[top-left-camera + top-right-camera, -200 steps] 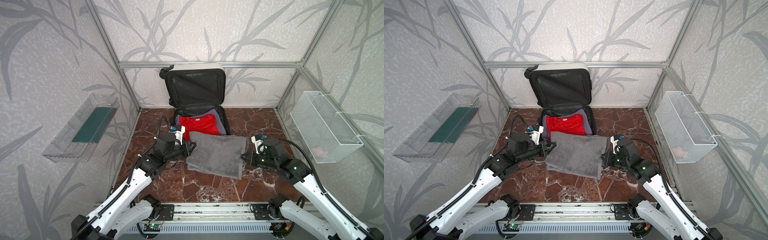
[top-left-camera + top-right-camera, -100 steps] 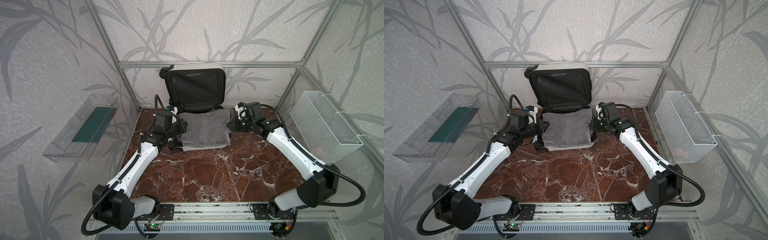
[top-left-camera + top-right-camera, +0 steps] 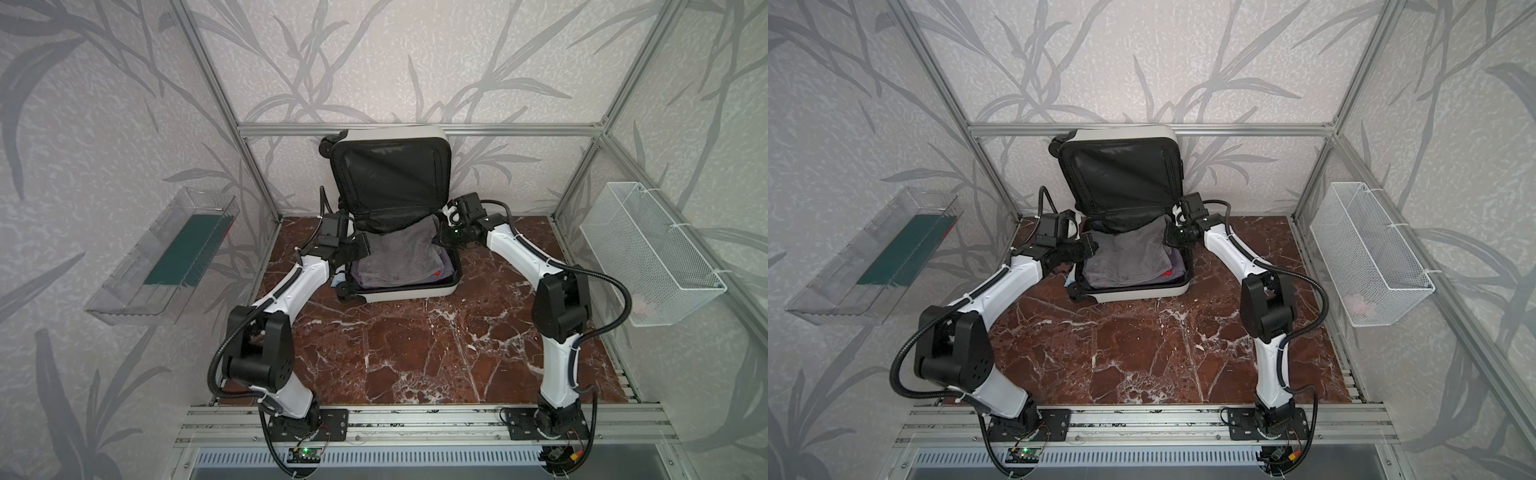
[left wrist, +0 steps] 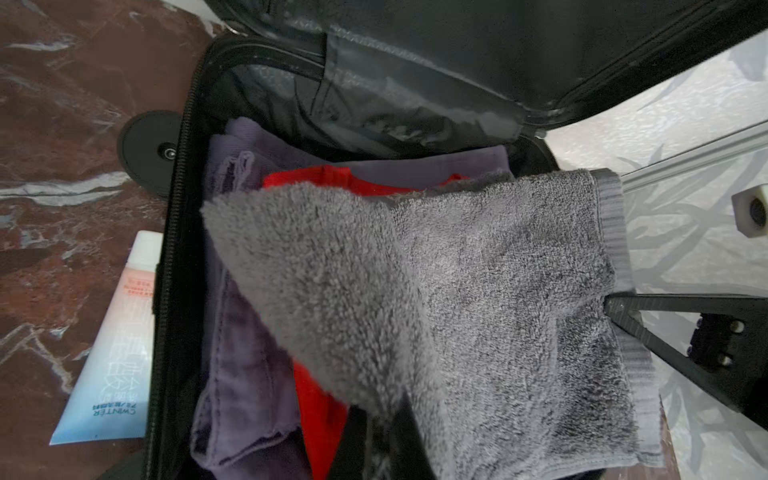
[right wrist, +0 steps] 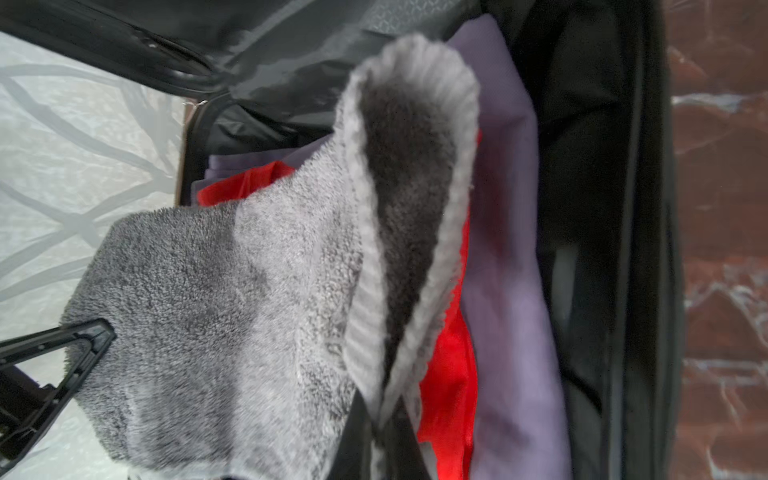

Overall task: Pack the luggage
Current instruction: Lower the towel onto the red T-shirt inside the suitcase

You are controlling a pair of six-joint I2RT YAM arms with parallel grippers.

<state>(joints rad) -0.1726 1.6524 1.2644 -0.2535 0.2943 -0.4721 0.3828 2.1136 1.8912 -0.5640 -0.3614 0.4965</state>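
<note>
— Two grippers were at work. What did they do?
— Both were pressed shut on one gray towel (image 3: 399, 259). The left gripper (image 3: 365, 250) pinched its left edge. The right gripper (image 3: 436, 240) pinched its right edge.
— Where was the towel?
— It hung between them, over the open bottom half of the luggage (image 3: 415, 294), near the middle of both top views.
— What was under it?
— A red shirt (image 4: 320, 399) lay on a purple cloth (image 4: 241, 353), both inside. The black lid (image 3: 390, 178) stood up behind them.
— Was anything left out?
— A tube (image 4: 112, 353) lay on the floor (image 3: 395, 353), just beside the luggage, at the lower left of the left wrist view.
— So which step was it?
— I think it was putting the towel in. Next, both grippers would need to go down together and let go. Then they would lift away without dragging the towel back out. The tube may need packing too.
</note>
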